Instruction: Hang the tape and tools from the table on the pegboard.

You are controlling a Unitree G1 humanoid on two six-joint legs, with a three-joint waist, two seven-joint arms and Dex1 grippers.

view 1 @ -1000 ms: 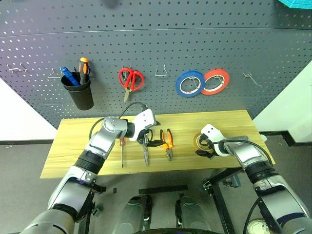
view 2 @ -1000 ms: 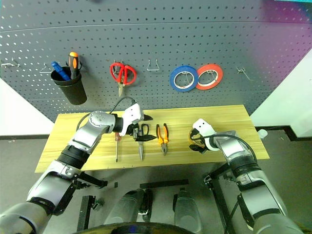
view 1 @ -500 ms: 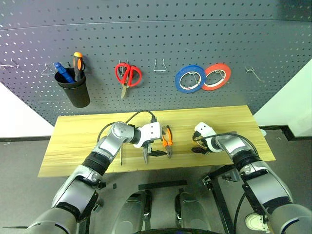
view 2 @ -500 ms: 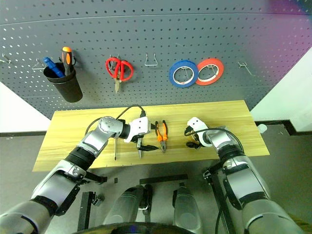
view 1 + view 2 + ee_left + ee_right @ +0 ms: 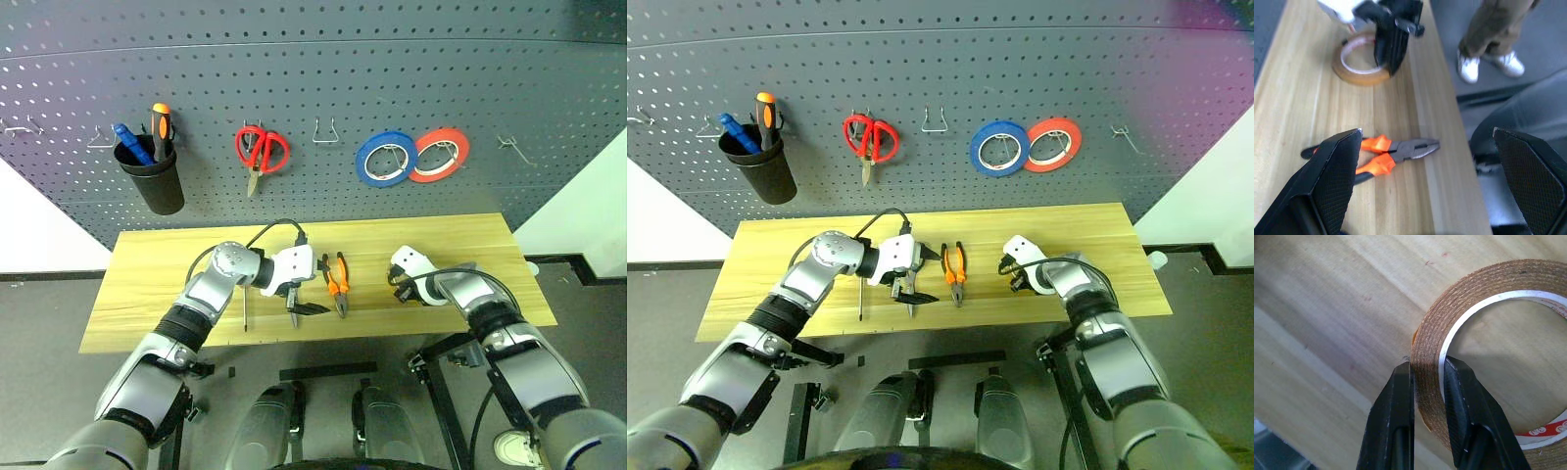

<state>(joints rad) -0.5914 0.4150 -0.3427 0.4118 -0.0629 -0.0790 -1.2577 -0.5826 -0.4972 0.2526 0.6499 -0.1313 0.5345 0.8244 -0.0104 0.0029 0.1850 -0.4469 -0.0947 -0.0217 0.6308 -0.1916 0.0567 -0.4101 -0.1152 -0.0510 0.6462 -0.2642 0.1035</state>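
Note:
The yellow tape (image 5: pixel 1474 298) lies flat on the table (image 5: pixel 147 284) at the right. My right gripper (image 5: pixel 1427 364) is shut on the tape's wall, one finger inside the ring and one outside; the same gripper (image 5: pixel 403 284) is also in the head view. My left gripper (image 5: pixel 1425 134) stands wide open and holds nothing. It hovers over the black-handled scissors (image 5: pixel 909 300), which it partly hides. The orange-and-black pliers (image 5: pixel 338 286) lie just right of it, the slim red-handled screwdriver (image 5: pixel 245 308) just left. The pegboard (image 5: pixel 323 78) rises behind the table.
On the pegboard hang a black cup with two screwdrivers (image 5: pixel 150 176), red-handled scissors (image 5: pixel 261 152), a blue roll (image 5: pixel 384 159) and a red-orange roll (image 5: pixel 440 155). Bare hooks (image 5: pixel 324 132) sit between them and at the right (image 5: pixel 511 149). A person's legs (image 5: pixel 1493 39) stand beyond the table's end.
My right gripper has shut on the tape's wall. My left wrist has turned a little over the scissors, still open. The head camera has shifted.

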